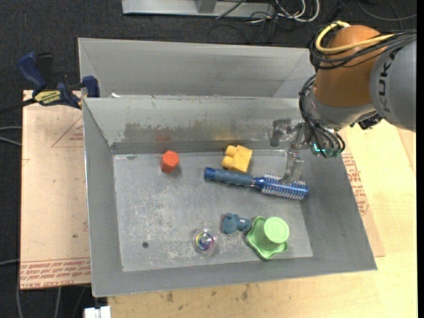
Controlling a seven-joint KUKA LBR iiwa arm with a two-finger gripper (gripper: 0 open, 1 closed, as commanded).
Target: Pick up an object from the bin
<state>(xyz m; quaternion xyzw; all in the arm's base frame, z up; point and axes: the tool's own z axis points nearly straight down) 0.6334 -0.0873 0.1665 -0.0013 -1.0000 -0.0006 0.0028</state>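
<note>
My gripper (292,171) hangs at the right side of the bin, its fingers pointing down just above the bristle end of a blue brush (255,182). The brush lies across the bin's middle, handle to the left, white-tipped bristles to the right. A yellow toy block (237,158) sits just behind the brush handle. I see nothing between the fingers.
A small orange block (170,161) rests at the back left. Toward the front lie a green round lid-like piece (268,236), a small blue-grey figure (232,223) and a shiny clear ball (205,241). The far left strip of the floor is bare metal.
</note>
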